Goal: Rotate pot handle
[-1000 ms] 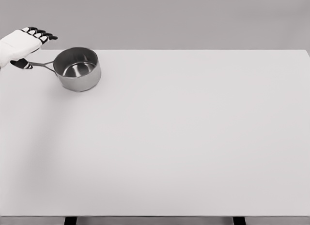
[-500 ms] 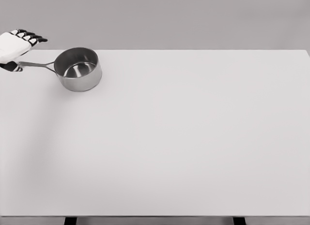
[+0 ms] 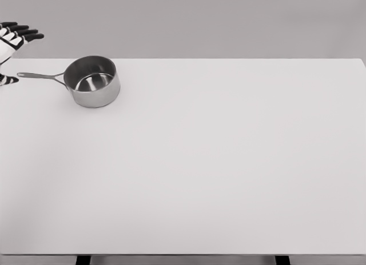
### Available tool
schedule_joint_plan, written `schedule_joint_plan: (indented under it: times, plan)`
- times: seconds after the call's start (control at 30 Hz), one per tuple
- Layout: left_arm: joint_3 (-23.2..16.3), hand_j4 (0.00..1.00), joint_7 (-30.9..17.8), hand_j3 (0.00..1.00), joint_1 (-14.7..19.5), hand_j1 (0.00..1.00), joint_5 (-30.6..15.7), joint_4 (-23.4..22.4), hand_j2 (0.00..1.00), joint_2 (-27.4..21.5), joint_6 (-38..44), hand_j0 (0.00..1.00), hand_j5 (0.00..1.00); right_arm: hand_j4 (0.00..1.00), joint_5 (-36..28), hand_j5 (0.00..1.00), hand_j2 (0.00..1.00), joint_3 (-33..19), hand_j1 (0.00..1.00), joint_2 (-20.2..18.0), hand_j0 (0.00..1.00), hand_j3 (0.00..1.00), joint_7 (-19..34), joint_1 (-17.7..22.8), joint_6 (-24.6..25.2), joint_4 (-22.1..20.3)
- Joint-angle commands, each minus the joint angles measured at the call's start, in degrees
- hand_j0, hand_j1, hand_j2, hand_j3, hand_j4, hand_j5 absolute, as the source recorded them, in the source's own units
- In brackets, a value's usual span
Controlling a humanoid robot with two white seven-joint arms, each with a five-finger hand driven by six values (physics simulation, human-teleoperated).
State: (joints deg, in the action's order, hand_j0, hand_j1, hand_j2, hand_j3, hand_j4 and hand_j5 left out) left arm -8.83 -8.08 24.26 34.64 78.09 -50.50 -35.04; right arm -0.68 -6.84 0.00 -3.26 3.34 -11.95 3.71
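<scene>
One shiny steel pot, thin handle leftward, beside left robot hand, fingers spread, empty.

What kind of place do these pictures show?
Probably a simulated test bench, not a real kitchen: a plain white table before a bare grey wall, one steel pot, and the left hand open at the picture's edge.

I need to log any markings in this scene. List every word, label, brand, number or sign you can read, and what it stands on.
None: no readable text shows anywhere.
The steel pot, its handle, the white table and the left hand carry no visible lettering.
</scene>
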Motion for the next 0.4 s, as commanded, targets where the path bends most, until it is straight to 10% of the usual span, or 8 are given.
schedule_joint_plan:
  times: [0.0,0.37]
  plan:
    - [1.27,1.00,-0.09,1.00,0.00,1.00,-1.85,2.15,1.00,0.31,0.04,1.00,1.00,1.00,-0.02,1.00,1.00,-0.01,1.00,0.00,1.00,1.00,0.00,0.00,0.00,-0.01]
    - [1.18,1.00,-0.09,1.00,-6.16,1.00,-1.77,10.77,1.00,0.75,0.04,1.00,1.00,1.00,-0.02,1.00,1.00,-0.01,1.00,0.00,1.00,1.00,0.00,0.00,0.00,-0.01]
